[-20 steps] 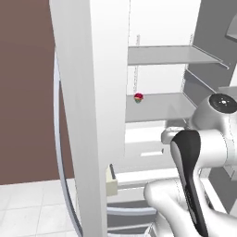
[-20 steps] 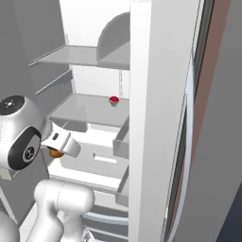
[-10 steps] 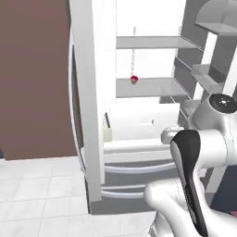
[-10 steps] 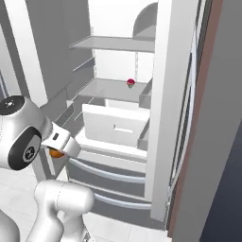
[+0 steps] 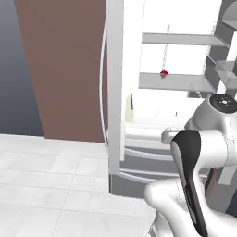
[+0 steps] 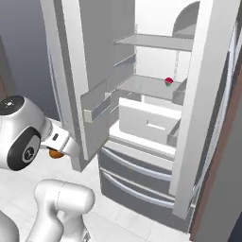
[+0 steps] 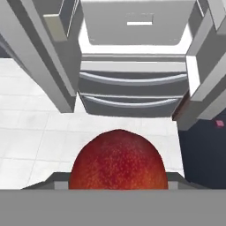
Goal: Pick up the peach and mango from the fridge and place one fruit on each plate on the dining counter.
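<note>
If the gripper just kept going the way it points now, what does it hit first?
Probably the floor in front of the fridge; its grey drawers lie just beyond. Depth is unclear. The jaws hold a red-orange fruit.

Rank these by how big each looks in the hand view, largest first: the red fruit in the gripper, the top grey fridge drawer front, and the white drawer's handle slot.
1. Red fruit, though nearness to the camera inflates it.
2. Top grey drawer front.
3. Handle slot.
</note>
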### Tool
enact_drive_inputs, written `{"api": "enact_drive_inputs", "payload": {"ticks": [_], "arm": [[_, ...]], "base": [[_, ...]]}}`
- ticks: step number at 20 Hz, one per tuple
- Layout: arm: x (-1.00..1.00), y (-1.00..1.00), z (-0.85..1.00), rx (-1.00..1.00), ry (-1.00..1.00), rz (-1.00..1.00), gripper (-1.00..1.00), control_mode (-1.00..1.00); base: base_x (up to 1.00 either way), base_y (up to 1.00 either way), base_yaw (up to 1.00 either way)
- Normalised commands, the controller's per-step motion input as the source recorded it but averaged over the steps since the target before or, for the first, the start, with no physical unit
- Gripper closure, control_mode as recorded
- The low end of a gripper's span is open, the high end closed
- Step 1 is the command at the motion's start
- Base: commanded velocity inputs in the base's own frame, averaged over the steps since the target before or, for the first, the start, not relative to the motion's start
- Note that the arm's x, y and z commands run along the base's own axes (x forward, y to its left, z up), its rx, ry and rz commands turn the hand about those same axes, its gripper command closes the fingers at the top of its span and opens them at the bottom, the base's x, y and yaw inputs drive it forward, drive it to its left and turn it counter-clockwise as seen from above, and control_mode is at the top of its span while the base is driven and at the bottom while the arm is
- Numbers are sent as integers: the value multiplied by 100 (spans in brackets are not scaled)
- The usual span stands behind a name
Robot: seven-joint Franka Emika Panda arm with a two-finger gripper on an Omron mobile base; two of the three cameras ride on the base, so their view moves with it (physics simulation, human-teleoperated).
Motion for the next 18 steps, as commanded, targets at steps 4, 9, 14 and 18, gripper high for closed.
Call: {"api": "enact_drive_inputs", "payload": {"ticks": [4,9,14,18], "arm": [[0,0,0,0,0,0,100,100],[0,0,0,0,0,0,100,100],[0,0,0,0,0,0,100,100],[0,0,0,0,0,0,100,100]], "base": [[-28,35,44],[-25,38,48],[-2,38,51],[0,29,53]]}}
